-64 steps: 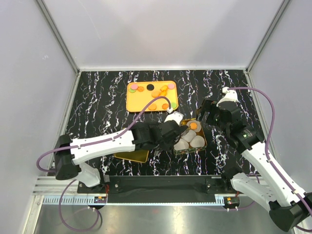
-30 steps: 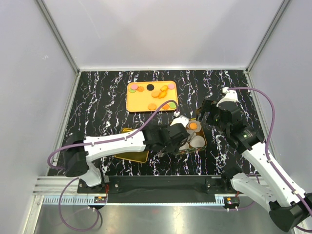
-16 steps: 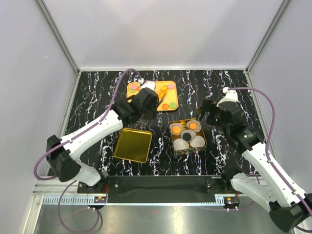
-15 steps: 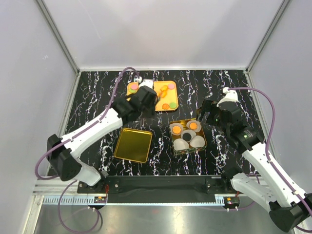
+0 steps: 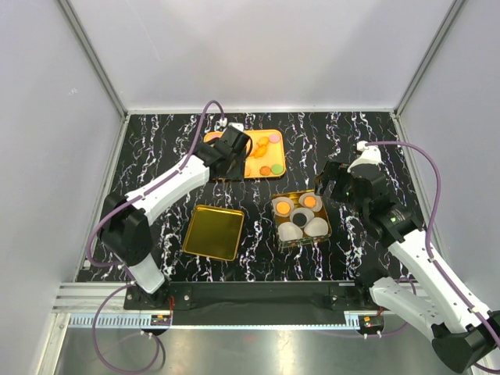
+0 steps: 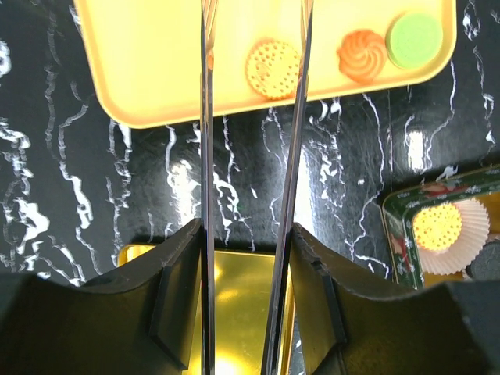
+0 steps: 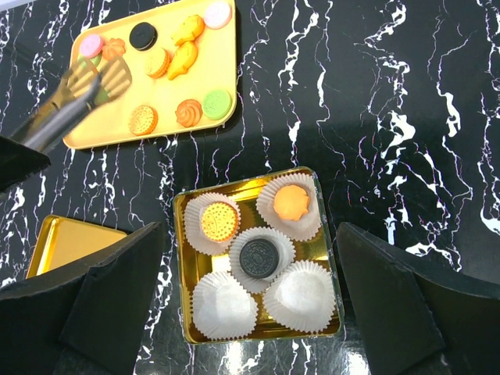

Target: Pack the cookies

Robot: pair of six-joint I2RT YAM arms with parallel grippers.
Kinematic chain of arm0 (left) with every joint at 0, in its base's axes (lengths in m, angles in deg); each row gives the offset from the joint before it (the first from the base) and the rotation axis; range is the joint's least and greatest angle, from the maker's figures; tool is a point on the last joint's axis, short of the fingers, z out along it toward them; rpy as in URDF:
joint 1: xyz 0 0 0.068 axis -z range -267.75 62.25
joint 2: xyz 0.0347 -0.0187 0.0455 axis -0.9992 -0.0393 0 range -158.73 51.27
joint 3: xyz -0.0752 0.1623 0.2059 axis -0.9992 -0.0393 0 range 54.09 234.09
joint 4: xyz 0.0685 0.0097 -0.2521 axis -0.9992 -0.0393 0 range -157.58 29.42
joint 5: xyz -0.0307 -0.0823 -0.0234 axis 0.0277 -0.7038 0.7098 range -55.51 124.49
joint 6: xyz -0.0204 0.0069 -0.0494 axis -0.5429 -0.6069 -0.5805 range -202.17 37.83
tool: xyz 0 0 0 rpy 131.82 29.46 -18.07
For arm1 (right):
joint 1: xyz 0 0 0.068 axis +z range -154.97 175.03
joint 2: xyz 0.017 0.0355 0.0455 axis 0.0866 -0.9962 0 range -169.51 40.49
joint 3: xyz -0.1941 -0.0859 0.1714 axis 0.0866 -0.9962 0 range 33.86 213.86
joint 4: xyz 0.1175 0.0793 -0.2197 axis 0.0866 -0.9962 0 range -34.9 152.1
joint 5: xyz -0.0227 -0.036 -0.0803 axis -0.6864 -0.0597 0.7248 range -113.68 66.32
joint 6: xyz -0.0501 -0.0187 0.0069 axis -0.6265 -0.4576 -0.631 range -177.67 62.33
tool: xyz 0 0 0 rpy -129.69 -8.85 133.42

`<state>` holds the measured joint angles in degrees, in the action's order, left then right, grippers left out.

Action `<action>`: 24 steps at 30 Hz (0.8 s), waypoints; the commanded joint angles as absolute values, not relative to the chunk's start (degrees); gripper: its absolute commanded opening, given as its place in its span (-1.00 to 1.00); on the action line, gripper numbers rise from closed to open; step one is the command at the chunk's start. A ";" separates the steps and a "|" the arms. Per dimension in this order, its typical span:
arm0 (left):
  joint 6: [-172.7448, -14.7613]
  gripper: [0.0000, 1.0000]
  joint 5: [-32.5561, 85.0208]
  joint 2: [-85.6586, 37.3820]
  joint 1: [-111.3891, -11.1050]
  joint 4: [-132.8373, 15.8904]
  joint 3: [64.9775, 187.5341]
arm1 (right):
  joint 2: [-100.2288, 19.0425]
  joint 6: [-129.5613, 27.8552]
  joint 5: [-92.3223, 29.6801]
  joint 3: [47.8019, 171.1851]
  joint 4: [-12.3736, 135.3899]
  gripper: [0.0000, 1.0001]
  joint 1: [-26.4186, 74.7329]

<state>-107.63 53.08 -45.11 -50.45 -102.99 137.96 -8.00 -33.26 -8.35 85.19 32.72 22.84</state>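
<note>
The cookies lie on an orange tray (image 7: 223,58): a black one (image 7: 144,35), a green one (image 7: 217,103), pink and several orange ones. My left gripper (image 5: 229,150) is shut on metal tongs (image 6: 205,117), whose open, empty tips (image 7: 98,78) hover over the tray's left part. A gold tin (image 7: 181,269) holds white paper cups; three hold an orange waffle cookie (image 7: 219,221), an orange cookie (image 7: 291,201) and a black cookie (image 7: 258,258). Two cups (image 7: 224,305) are empty. My right gripper (image 7: 250,234) is open and empty above the tin.
The tin's gold lid (image 5: 212,232) lies flat on the black marbled table, left of the tin and in front of the tray. Grey walls with metal posts close in the table on three sides.
My left arm has swung from the tin back to the tray with the tongs. A black cookie that lay on the tray now sits in the tin's middle cup. The right arm has not moved.
</note>
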 commanded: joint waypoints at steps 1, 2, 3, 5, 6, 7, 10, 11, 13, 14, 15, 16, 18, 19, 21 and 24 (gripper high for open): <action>-107.13 -0.01 50.06 -42.34 -50.22 -99.34 134.87 | -7.68 -33.50 -9.09 85.10 34.95 1.00 23.07; -107.22 -0.01 49.70 -42.34 -50.22 -98.64 134.34 | -7.68 -33.50 -9.18 85.10 35.03 0.99 23.07; -107.31 -0.01 49.26 -42.77 -50.22 -98.55 133.90 | -7.68 -33.50 -9.18 85.01 35.03 0.99 23.07; -107.40 -0.01 49.08 -43.47 -50.22 -98.63 133.89 | -7.76 -33.50 -9.18 85.01 35.03 0.99 23.07; -107.40 -0.01 49.08 -43.65 -50.22 -98.55 133.80 | -7.68 -33.50 -9.09 85.10 35.03 0.99 22.98; -107.40 -0.01 49.08 -43.92 -50.22 -98.37 133.63 | -7.68 -33.50 -9.09 85.10 35.03 0.99 23.07; -107.31 -0.01 48.82 -44.18 -50.22 -97.67 133.19 | -7.68 -33.59 -9.00 85.10 34.86 0.99 22.98; -107.31 -0.01 48.65 -44.09 -50.22 -97.67 133.19 | -7.68 -33.50 -9.00 85.10 34.86 0.99 23.07; -107.22 -0.01 48.29 -44.27 -50.22 -97.49 133.10 | -7.41 -33.50 -8.91 85.01 34.77 0.99 23.07; -107.22 -0.01 48.29 -44.27 -50.22 -97.67 133.19 | -7.50 -33.50 -8.83 85.01 34.86 0.99 23.07; -107.22 -0.01 48.64 -44.36 -50.22 -97.67 133.01 | -7.50 -33.58 -8.74 84.84 34.94 0.99 23.07; -107.22 -0.01 48.73 -44.44 -50.22 -97.84 132.93 | -7.50 -33.50 -8.83 84.92 34.95 0.99 23.07; -107.22 -0.01 48.91 -44.45 -50.22 -97.75 132.49 | -7.68 -33.50 -8.91 84.84 34.86 1.00 23.07; -107.22 -0.01 48.99 -44.53 -50.22 -97.84 132.40 | -7.68 -33.50 -9.00 84.84 34.94 0.99 23.07; -107.22 0.00 49.08 -44.80 -50.22 -97.67 132.05 | -7.68 -33.50 -8.91 84.92 35.03 0.99 22.98; -107.22 0.03 48.82 -45.23 -50.22 -97.49 131.87 | -7.59 -33.50 -8.91 84.84 35.03 0.99 23.07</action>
<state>-107.63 49.24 -44.94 -50.29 -100.02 132.10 -8.02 -33.26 -8.78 84.82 32.72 22.84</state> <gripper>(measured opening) 0.510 0.994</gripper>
